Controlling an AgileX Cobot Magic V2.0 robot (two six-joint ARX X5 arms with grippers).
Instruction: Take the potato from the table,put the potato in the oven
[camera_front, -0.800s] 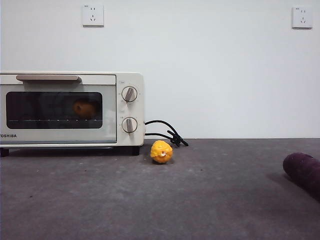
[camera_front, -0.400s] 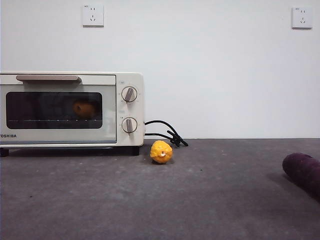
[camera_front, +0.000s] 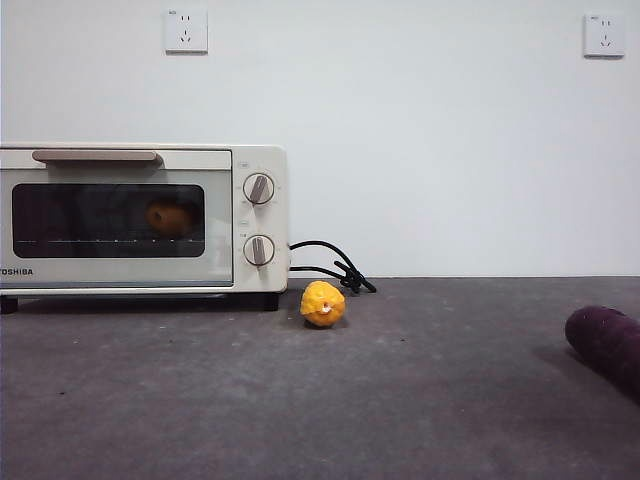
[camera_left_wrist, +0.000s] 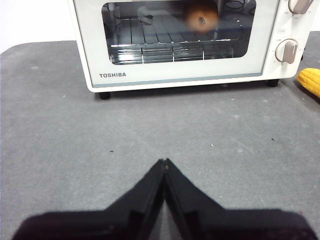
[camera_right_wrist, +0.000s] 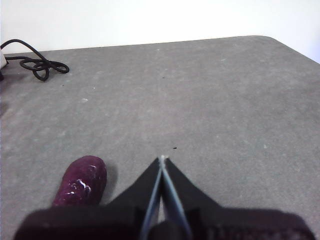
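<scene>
Potato (camera_front: 168, 217): inside the oven (camera_front: 140, 218), resting on the wire rack behind the closed glass door; confirmed in the left wrist view, where it sits toward the knob side of the chamber. It is no longer on the tabletop (camera_front: 320, 400). Judgement: the placement step appears complete, and the shut door suggests the task is at or near its end.

Left end effector (camera_left_wrist: 164, 162): jaws pressed together, holding nothing, hovering above bare tabletop in front of the oven door and facing it. Its position, clear of the handle and well apart from the door, reads as a parked or retreated pose rather than a working one.

Right end effector (camera_right_wrist: 161, 159): jaws closed, empty, over the near right side of the tabletop, near the purple item (camera_right_wrist: 82, 180) but not touching it.

Other items: yellow corn cob on the tabletop just beside the oven's knob end, near the black cord (camera_front: 330, 265). Neither belongs to the task; both lie untouched.

Neither arm appears in the front view.
</scene>
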